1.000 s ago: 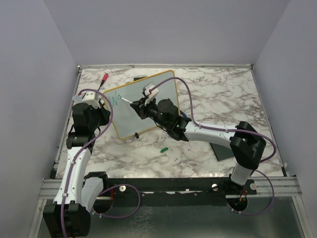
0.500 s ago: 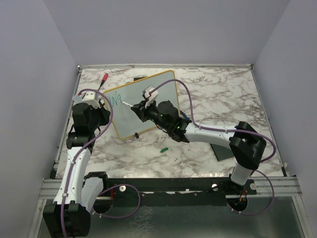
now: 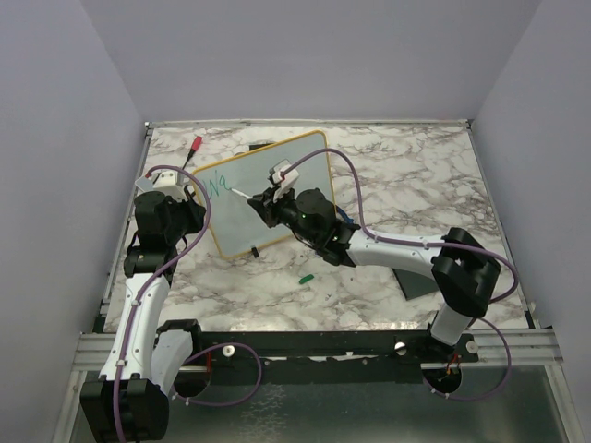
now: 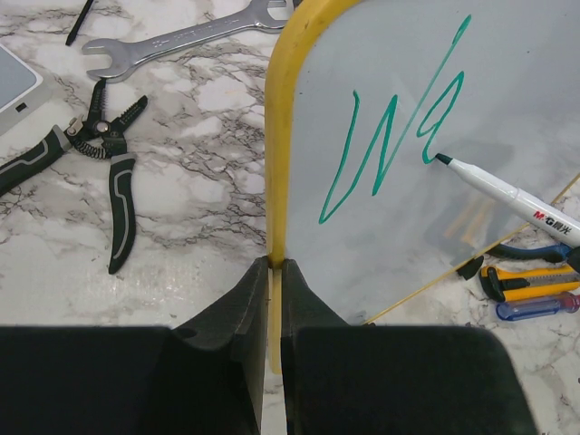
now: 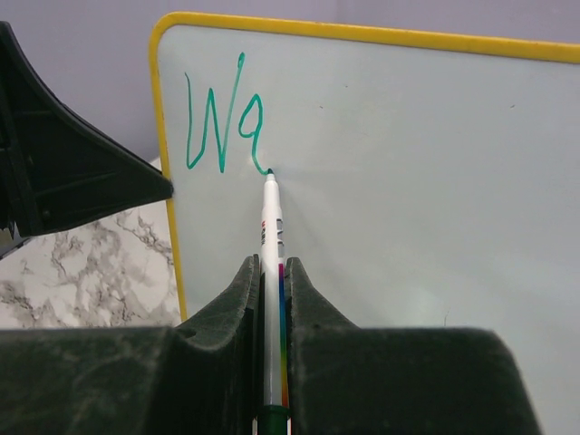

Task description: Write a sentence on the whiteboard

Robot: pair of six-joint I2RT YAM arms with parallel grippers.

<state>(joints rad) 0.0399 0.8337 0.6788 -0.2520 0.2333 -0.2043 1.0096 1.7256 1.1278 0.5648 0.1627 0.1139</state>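
The whiteboard [image 3: 238, 221] with its yellow frame stands tilted on the marble table. My left gripper [image 4: 275, 265] is shut on the frame's left edge [image 4: 279, 136], seen from above as the left gripper [image 3: 203, 210] beside the board. My right gripper [image 5: 272, 263] is shut on a white marker [image 5: 272, 217], whose green tip touches the whiteboard [image 5: 408, 163] just right of the tail of the "a". The sentence [image 5: 222, 122] reads "Wa" in teal-green, also seen as the sentence [image 4: 390, 149] near the board's upper left. From above, the right gripper [image 3: 265, 198] reaches over the board's middle.
A red-handled screwdriver [image 3: 196, 144] lies behind the board. A green cap [image 3: 305, 277] and a black pad [image 3: 416, 279] lie in front. A wrench [image 4: 181, 41] and pliers [image 4: 113, 172] lie left of the board, and a yellow utility knife [image 4: 526, 281] and a blue-handled tool [image 4: 535, 308] beyond it.
My right gripper and the marker have shifted slightly right along the board, finishing the tail of the "a". The left gripper has kept its hold on the frame.
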